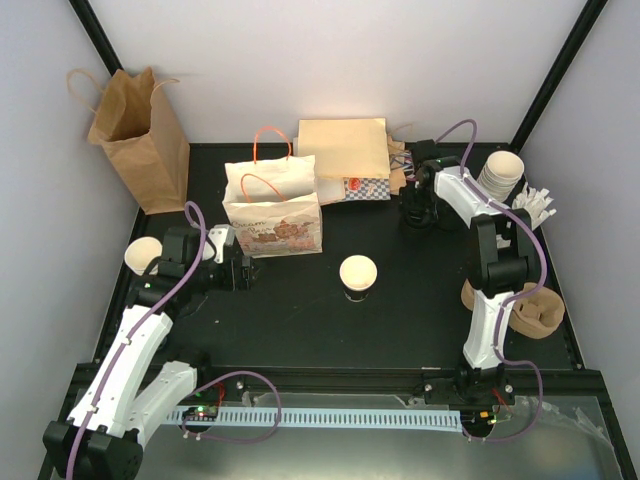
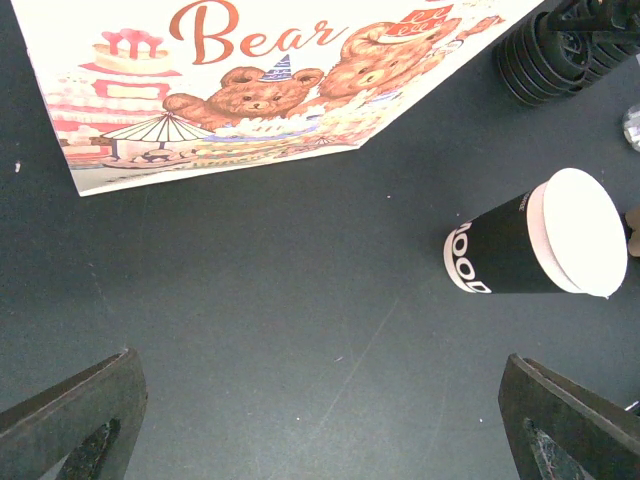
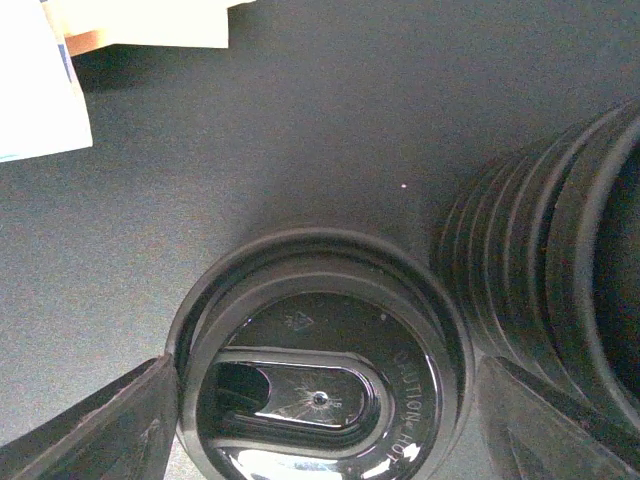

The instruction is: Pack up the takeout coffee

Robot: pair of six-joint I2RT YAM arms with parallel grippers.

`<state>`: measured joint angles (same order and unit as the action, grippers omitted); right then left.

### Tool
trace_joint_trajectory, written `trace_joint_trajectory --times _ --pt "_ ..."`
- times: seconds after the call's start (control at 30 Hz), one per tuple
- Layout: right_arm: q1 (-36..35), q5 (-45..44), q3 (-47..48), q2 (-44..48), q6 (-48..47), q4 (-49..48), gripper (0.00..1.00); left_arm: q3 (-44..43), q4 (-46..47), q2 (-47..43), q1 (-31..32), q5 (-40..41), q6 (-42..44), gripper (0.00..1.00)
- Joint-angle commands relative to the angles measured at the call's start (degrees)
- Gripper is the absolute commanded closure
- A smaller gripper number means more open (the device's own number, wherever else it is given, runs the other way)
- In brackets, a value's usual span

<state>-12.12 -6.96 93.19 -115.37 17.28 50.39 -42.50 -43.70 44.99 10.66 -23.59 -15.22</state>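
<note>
On the black table [image 1: 300, 330], the left claw [image 2: 320, 420] is held spread wide and empty beside a bear-printed bag [image 1: 272, 215]. The coffee cup [image 1: 358, 273] is stood upright mid-table, near the bag. A black lid [image 3: 320, 330] is straddled by the right claw [image 3: 325, 400]; a grip cannot be told.

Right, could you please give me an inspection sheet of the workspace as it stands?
Surface: black table, no spills seen.
Job's things: coffee cup upright mid-table, no lid on; loose black lid beside lid stack.
Clutter: bear-print bag, brown paper bag, tan box, stacked cream cups, single cream cup, brown sleeves.
Grippers: left gripper open, nothing between its fingers; right gripper has its fingers either side of the loose black lid, grip unclear.
Cables: purple cables along both arms, none on the cup.
Surroundings: white walls, black frame posts.
</note>
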Motion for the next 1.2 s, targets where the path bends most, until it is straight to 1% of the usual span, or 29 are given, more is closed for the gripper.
trace_joint_trajectory --times 0.0,0.17,0.57,0.67,0.8,1.17 --pt "0.4 0.3 0.3 -1.1 1.1 -0.7 0.18 -0.8 -0.1 -0.2 0.6 0.2 -0.2 0.01" --pt "0.5 0.6 0.2 -1.8 1.2 -1.0 0.19 -0.8 -0.1 0.1 0.7 0.2 -0.1 0.01" --pt "1.0 0.9 0.1 -3.1 1.3 -1.2 0.20 -0.8 -0.1 0.3 0.8 0.4 -0.2 0.01" --pt "1.1 1.2 -0.1 -2.9 1.3 -1.3 0.24 -0.8 -0.1 0.3 0.9 0.4 -0.3 0.01" --pt "1.1 1.3 0.2 -2.7 1.3 -1.2 0.24 -0.8 -0.1 0.2 0.9 0.6 -0.3 0.01" --pt "1.0 1.4 0.4 1.5 0.4 1.0 0.25 -0.8 -0.1 0.2 1.0 0.7 -0.4 0.01"
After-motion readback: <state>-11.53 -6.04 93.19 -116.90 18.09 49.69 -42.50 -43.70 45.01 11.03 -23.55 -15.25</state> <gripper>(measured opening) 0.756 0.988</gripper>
